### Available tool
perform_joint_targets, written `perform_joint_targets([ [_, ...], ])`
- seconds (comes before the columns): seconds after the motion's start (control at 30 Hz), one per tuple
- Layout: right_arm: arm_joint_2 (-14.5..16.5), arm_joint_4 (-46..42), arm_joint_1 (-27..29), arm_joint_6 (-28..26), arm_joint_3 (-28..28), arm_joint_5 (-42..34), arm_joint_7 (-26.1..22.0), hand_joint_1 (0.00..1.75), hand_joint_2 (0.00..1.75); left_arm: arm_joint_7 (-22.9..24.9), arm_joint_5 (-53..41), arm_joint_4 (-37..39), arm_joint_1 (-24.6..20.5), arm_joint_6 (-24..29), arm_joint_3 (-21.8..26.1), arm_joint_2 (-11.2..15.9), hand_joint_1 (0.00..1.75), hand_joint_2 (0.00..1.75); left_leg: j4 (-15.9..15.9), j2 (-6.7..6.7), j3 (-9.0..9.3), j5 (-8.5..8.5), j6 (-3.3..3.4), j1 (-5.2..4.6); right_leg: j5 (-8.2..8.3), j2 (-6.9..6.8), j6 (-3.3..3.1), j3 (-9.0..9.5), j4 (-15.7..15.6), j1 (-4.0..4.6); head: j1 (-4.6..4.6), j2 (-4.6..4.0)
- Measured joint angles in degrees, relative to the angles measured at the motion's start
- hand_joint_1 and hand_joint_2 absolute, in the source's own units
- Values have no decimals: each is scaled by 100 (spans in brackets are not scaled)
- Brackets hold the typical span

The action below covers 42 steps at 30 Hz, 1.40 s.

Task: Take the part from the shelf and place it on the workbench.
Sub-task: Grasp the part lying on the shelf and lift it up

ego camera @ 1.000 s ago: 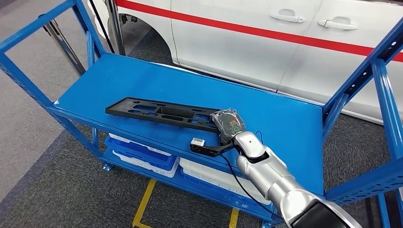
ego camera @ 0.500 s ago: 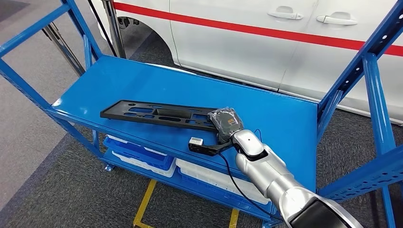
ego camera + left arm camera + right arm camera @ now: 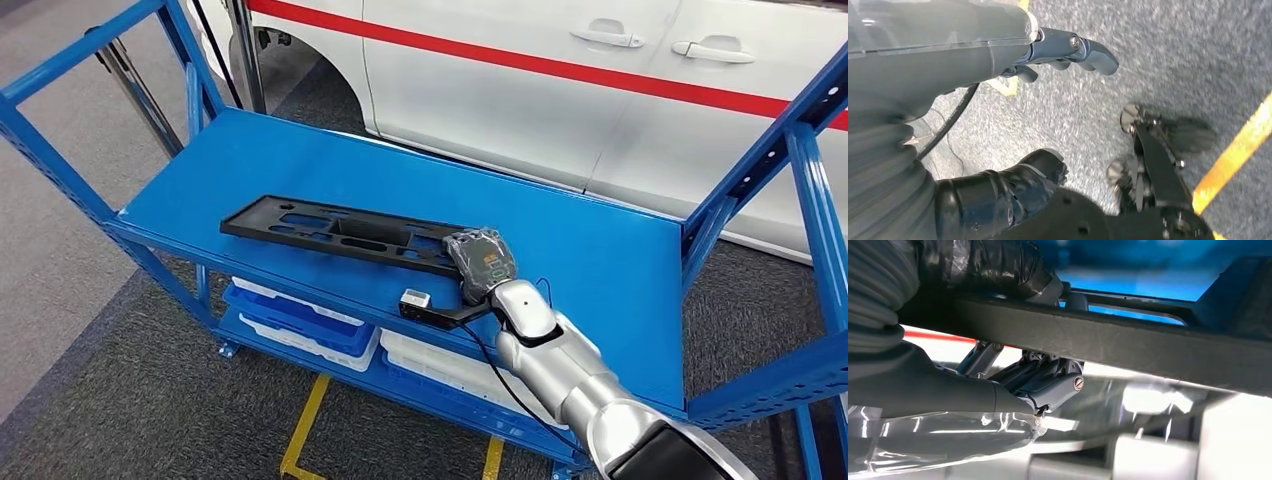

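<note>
A long flat black part (image 3: 340,232) with cut-outs lies on the top board of the blue shelf (image 3: 600,270), near its front edge. My right hand (image 3: 482,262) grips the part's right end. In the right wrist view the part (image 3: 1128,342) runs across as a dark bar, with the thumb on one side of it and the fingers (image 3: 1048,382) curled under the other. My left hand (image 3: 948,55) hangs over the grey floor and holds nothing; its fingers (image 3: 1083,47) and thumb are apart.
A white car (image 3: 560,90) with a red stripe stands just behind the shelf. Blue uprights (image 3: 815,230) frame both ends. Blue trays (image 3: 300,320) and white trays (image 3: 440,365) fill the lower level. A yellow line (image 3: 305,425) marks the floor in front.
The head view has swayed a little left and back. My right hand keeps its grip on the part's end, and the part has not clearly moved on the shelf.
</note>
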Motion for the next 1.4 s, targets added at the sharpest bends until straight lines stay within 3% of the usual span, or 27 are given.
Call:
perform_joint_targets([
  [0.03, -5, -7, 71, -321, 0, 206, 149, 175, 175, 14, -11, 0, 2, 15, -4, 1, 0, 175, 13, -7, -4, -6, 2, -2, 47, 0, -3, -39, 65, -1, -1, 0],
  [0.07, -10, -20, 128, -616, 0, 419, 296, 175, 175, 28, -25, 0, 2, 30, -9, 1, 0, 175, 30, -14, -4, -18, -2, -2, 199, 0, -12, 26, -93, -1, -1, 0],
  [0.13, -23, -80, 200, -1030, -2, 794, 525, 175, 175, 57, -50, 0, 1, 39, -35, -6, 0, 175, 77, -22, -8, -56, -24, -3, 600, 1, -55, 346, -804, 3, -1, 0],
  [0.17, -30, -126, 229, -1168, -8, 965, 599, 175, 175, 72, -64, 0, -6, 41, -56, -11, 0, 175, 115, -23, -25, -71, -45, -16, 725, 3, -80, 479, -1118, 12, -2, 0],
  [0.2, -37, -185, 268, -1266, -27, 1139, 648, 175, 175, 89, -76, 0, -13, 38, -80, -16, 0, 175, 144, -23, -49, -76, -71, -24, 779, 7, -103, 551, -1312, 23, -3, 0],
  [0.33, -56, -523, 536, -1370, -269, 1791, 672, 175, 175, 129, -102, 0, -20, 16, -149, -22, 0, 175, 190, -27, -119, -114, -178, -28, 803, 10, -197, 542, -1435, 20, -2, 0],
  [0.4, -54, -697, 648, -1371, -419, 2014, 645, 175, 175, 131, -116, 0, -24, 8, -174, -27, 0, 175, 540, -25, -250, -411, -232, -20, 847, -2, -263, 527, -1475, -6, -6, 0],
  [0.47, -52, -849, 755, -1372, -538, 2177, 636, 175, 175, 131, -133, 0, -24, 6, -204, -28, 0, 175, 1252, -23, -500, -838, -274, -12, 882, -11, -298, 481, -1471, 7, -8, 0],
  [0.53, -53, -947, 840, -1372, -625, 2269, 639, 175, 175, 131, -140, 0, -22, 10, -232, -28, 0, 175, 1692, -23, -611, -1013, -286, -9, 921, -18, -308, 419, -1455, 22, -8, 0],
  [0.6, -54, -1009, 891, -1372, -682, 2313, 640, 175, 175, 131, -141, 0, -23, 9, -249, -28, 0, 175, 1349, -23, -347, -805, -262, -11, 967, -14, -302, 357, -1436, 31, -8, 0],
  [0.67, -54, -1093, 935, -1372, -750, 2354, 636, 175, 175, 132, -143, 0, -36, 8, -261, -26, 0, 175, 517, -25, 141, -538, -204, -30, 1030, -7, -270, 321, -1438, 37, -7, 0],
  [0.73, -51, -1181, 966, -1373, -832, 2404, 630, 175, 175, 134, -145, 0, -51, 8, -273, -21, 0, 175, 34, -34, 379, -411, -154, -74, 1104, -9, -209, 308, -1462, 32, -9, 0],
  [0.83, -49, -1280, 1018, -1375, -922, 2456, 625, 175, 175, 137, -145, 0, -60, 8, -283, -21, 0, 175, -11, -34, 332, -278, -85, -91, 1203, -10, -106, 297, -1504, 19, -10, 0],
  [0.87, -49, -1307, 1039, -1376, -956, 2468, 624, 175, 175, 138, -145, 0, -65, 6, -286, -23, 0, 175, -36, -21, 307, -215, -46, -76, 1137, -4, -75, 273, -1471, 20, -7, 0],
  [0.93, -53, -1344, 1069, -1378, -1025, 2491, 623, 175, 175, 139, -147, 0, -72, -4, -290, -28, 0, 175, -73, 16, 200, -72, 32, -43, 689, 6, -30, 143, -1093, 21, 1, 0],
  [1.0, -57, -1362, 1104, -1379, -1080, 2510, 623, 175, 175, 139, -151, 0, -68, -18, -293, -30, 0, 175, -56, 33, 30, 43, 62, -48, 133, 6, 5, -26, -385, 14, 5, 0],
  [1.03, -60, -1366, 1128, -1379, -1102, 2518, 624, 175, 175, 139, -152, 0, -64, -22, -295, -29, 0, 175, -42, 36, -55, 94, 57, -49, 7, 5, 22, -60, -88, 7, 7, 0],
  [1.07, -63, -1366, 1150, -1379, -1120, 2522, 624, 175, 175, 139, -152, 0, -62, -24, -296, -28, 0, 175, -21, 38, -139, 141, 50, -48, 11, 4, 35, -18, 57, -3, 6, 0],
  [1.1, -66, -1367, 1166, -1380, -1133, 2525, 624, 175, 175, 139, -152, 0, -62, -26, -298, -28, 0, 175, 8, 39, -224, 183, 38, -47, 118, 3, 43, 119, 5, -15, 7, 0],
  [1.17, -70, -1380, 1176, -1381, -1148, 2531, 624, 175, 175, 139, -153, 0, -65, -33, -305, -30, 0, 175, 91, 37, -376, 246, -1, -42, 344, 2, 38, 624, -614, -33, 6, 0],
  [1.23, -67, -1408, 1181, -1381, -1154, 2538, 623, 175, 175, 139, -155, 0, -66, -39, -317, -32, 0, 175, 163, 36, -476, 304, -68, -49, 340, 11, 0, 1044, -1267, -12, 4, 0],
  [1.27, -66, -1419, 1184, -1381, -1157, 2540, 623, 175, 175, 140, -155, 0, -65, -40, -322, -32, 0, 175, 173, 35, -500, 342, -106, -55, 296, 17, -25, 1117, -1420, 3, 2, 0],
  [1.33, -66, -1428, 1196, -1381, -1162, 2541, 623, 175, 175, 141, -156, 1, -56, -40, -327, -30, 0, 175, 156, 25, -527, 427, -183, -50, 358, 17, -100, 1084, -1474, 14, 5, 0],
  [1.37, -65, -1429, 1199, -1381, -1164, 2541, 624, 175, 175, 142, -156, 3, -51, -40, -328, -29, 0, 175, 179, 16, -559, 394, -216, -40, 411, 8, -145, 1048, -1491, 7, 5, 0],
  [1.4, -63, -1431, 1204, -1382, -1164, 2540, 624, 175, 175, 142, -156, 5, -46, -40, -329, -28, 0, 175, 274, 8, -608, 254, -246, -29, 475, -4, -196, 995, -1509, -2, 3, 0],
])
